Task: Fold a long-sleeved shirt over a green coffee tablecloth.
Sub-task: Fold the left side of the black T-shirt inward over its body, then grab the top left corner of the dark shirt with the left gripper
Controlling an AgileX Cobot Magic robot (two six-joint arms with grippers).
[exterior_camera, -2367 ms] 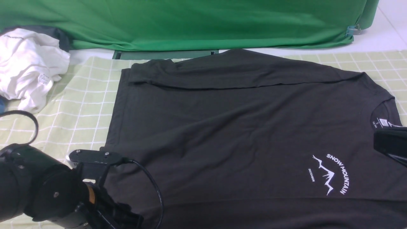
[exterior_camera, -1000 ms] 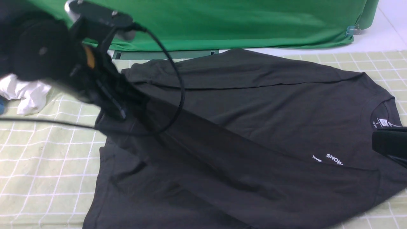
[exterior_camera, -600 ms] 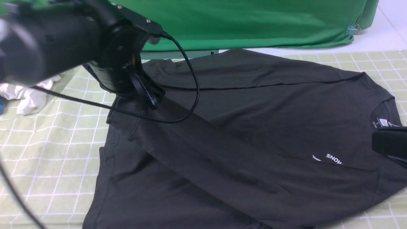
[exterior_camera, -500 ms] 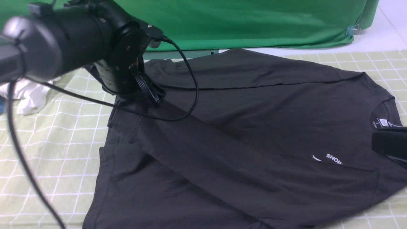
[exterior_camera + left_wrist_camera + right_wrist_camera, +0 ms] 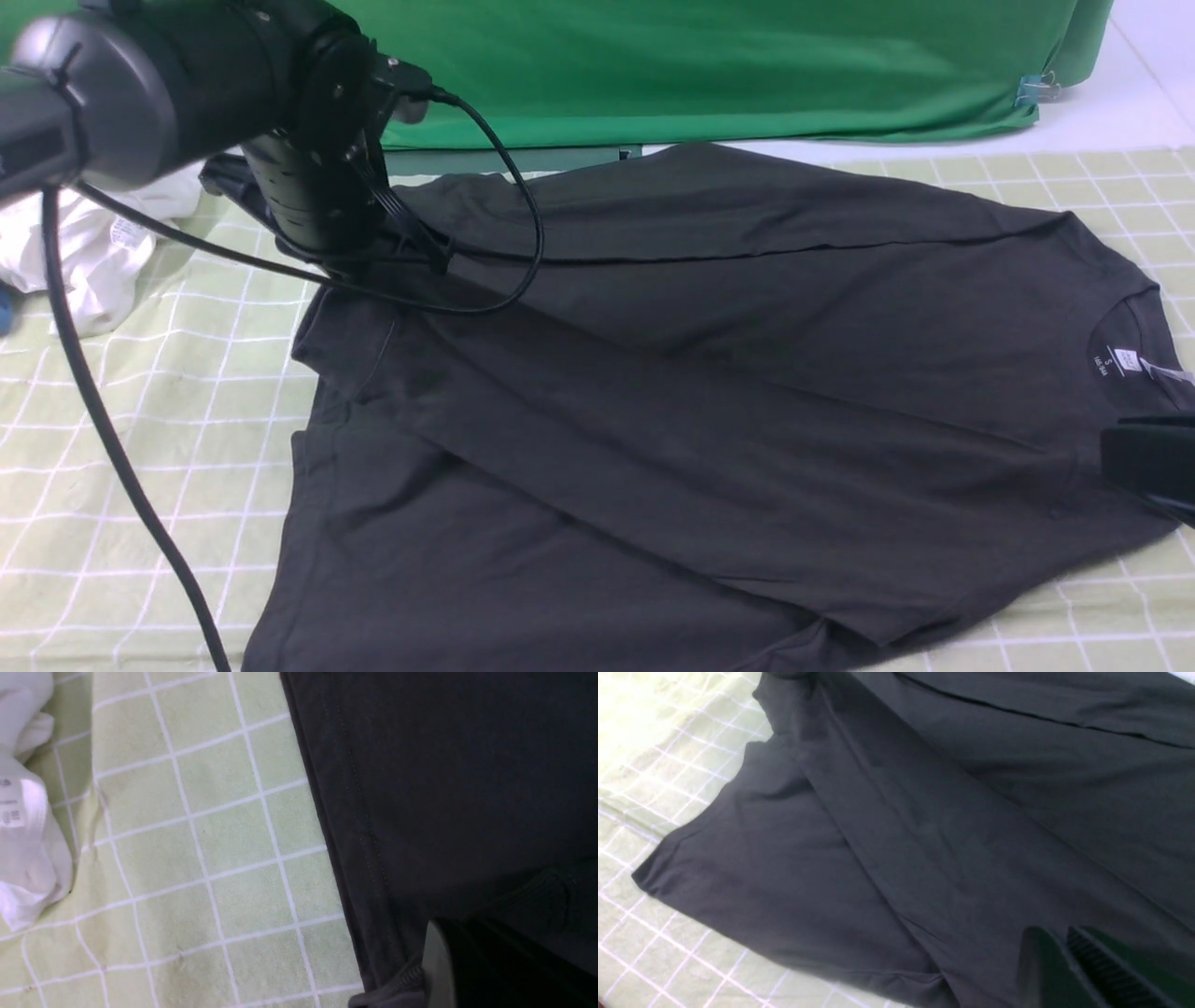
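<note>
The black long-sleeved shirt lies spread on the pale green grid tablecloth, collar and white neck label to the right. One sleeve runs slantwise across the body and hides the chest logo. My left gripper is at the shirt's far left corner, shut on the ribbed cuff, which is bunched against one finger. My right gripper is high over the shoulder near the collar. Its jaws stand close together with a thin slit between them. Whether they pinch cloth I cannot see.
A crumpled white garment with a small tag lies at the far left on the tablecloth. Plain deep-green fabric hangs along the back. The left arm's black cable loops down over the cloth's left side.
My left gripper has carried the sleeve up from the near left to the far left corner. The sleeve now covers the logo. My right gripper has shifted slightly nearer.
</note>
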